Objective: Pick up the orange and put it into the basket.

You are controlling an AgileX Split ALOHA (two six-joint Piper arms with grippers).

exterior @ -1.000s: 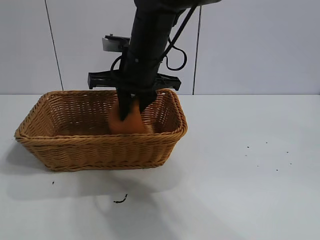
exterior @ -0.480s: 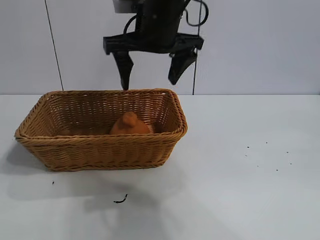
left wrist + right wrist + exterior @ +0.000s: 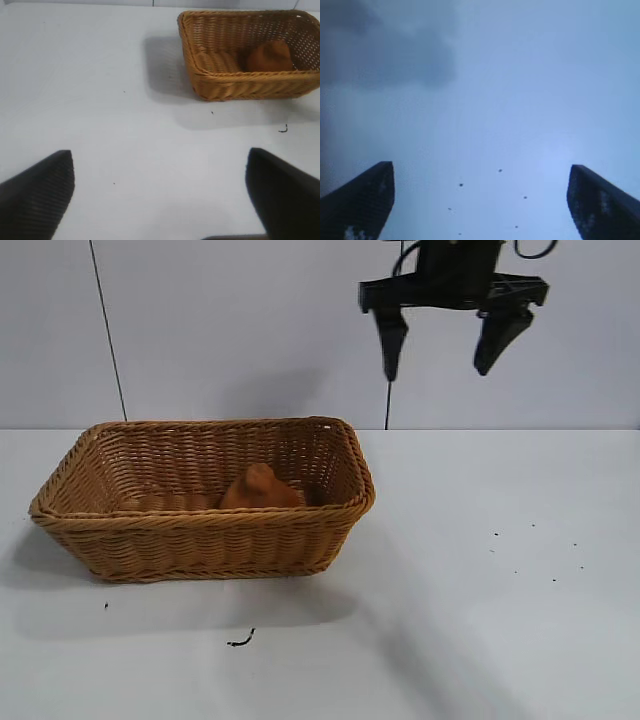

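Observation:
The dull-orange, pear-shaped orange (image 3: 258, 490) lies inside the tan wicker basket (image 3: 200, 530), towards its right end, with its knobby bump up. My right gripper (image 3: 436, 372) hangs open and empty high above the table, to the right of the basket. In the right wrist view the right gripper (image 3: 480, 167) shows only bare table with dark specks between its spread fingers. My left gripper (image 3: 159, 160) is open and empty over bare table, far from the basket (image 3: 225, 85) and the orange (image 3: 270, 56) in it. The left arm does not show in the exterior view.
A small dark scrap (image 3: 240, 641) lies on the white table in front of the basket. Several dark specks (image 3: 553, 580) dot the table at the right. A grey panelled wall stands behind.
My right gripper let go of the orange in the basket, then rose out of it with its fingers open and moved up and to the right. The orange stays in the basket.

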